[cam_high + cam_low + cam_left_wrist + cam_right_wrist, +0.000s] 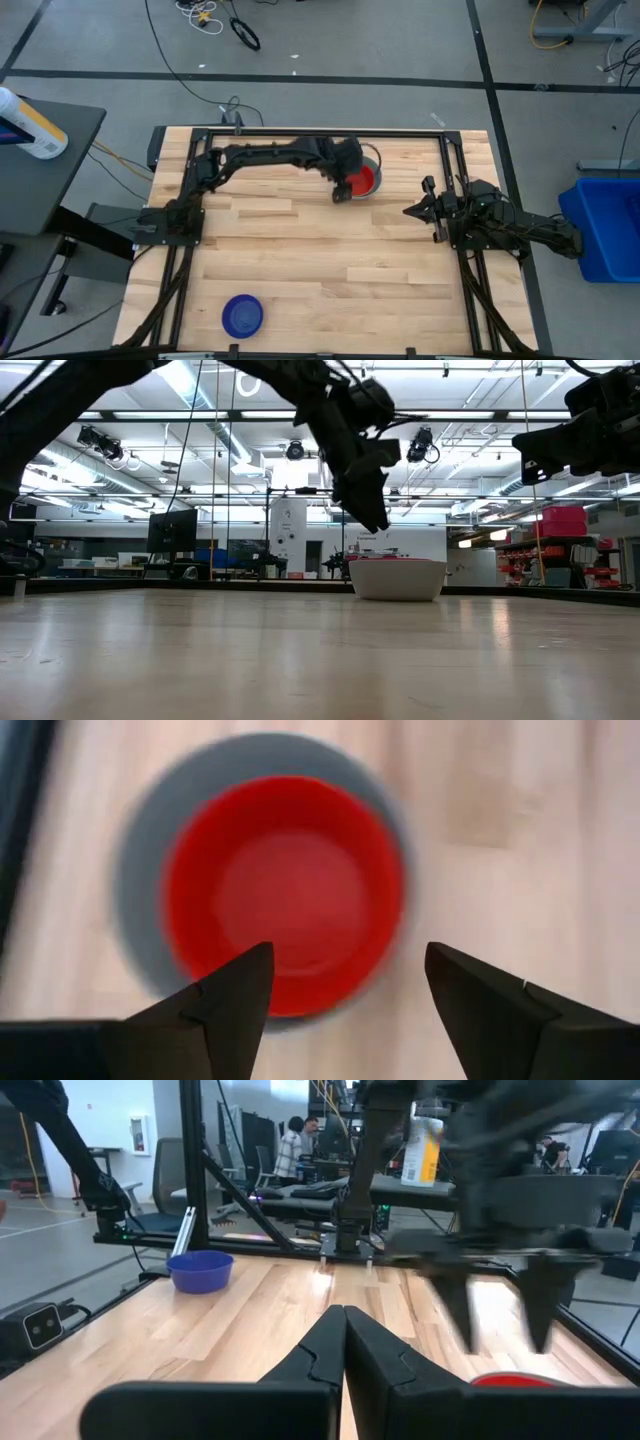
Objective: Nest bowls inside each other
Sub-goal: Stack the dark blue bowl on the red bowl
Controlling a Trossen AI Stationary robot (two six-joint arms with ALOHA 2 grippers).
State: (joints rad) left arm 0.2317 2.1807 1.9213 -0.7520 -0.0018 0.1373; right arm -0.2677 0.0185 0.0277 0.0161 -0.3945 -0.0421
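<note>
High view: the left gripper (345,190) hangs over the far middle of the wooden counter (300,260), right above the red bowl (362,181), which sits nested inside the grey bowl (374,160); only a thin rim of grey shows around the red on the far side. From the left wrist view the two dark fingers (228,1005) stand spread wide apart with nothing between them, released, and the red bowl (285,890) lies below them, ringed by the grey bowl (140,880) on the bare wood. The low view shows the stack as a pale bowl wall with a red edge on top (397,578), standing flat on the counter, and the left gripper (375,515) pointing down just above its near-left rim, not touching it. The dark blue bowl (241,315) rests alone at the near left corner of the counter, well apart from the stack; the right wrist view sees it too (200,1270), upright near the counter's edge. The right gripper (410,211) waits at the right side of the counter, beside the stack but apart from it, its fingers (325,1345) clenched together on nothing. Beyond the counter, the right wrist view shows a person (292,1145) among desks in the room.
</note>
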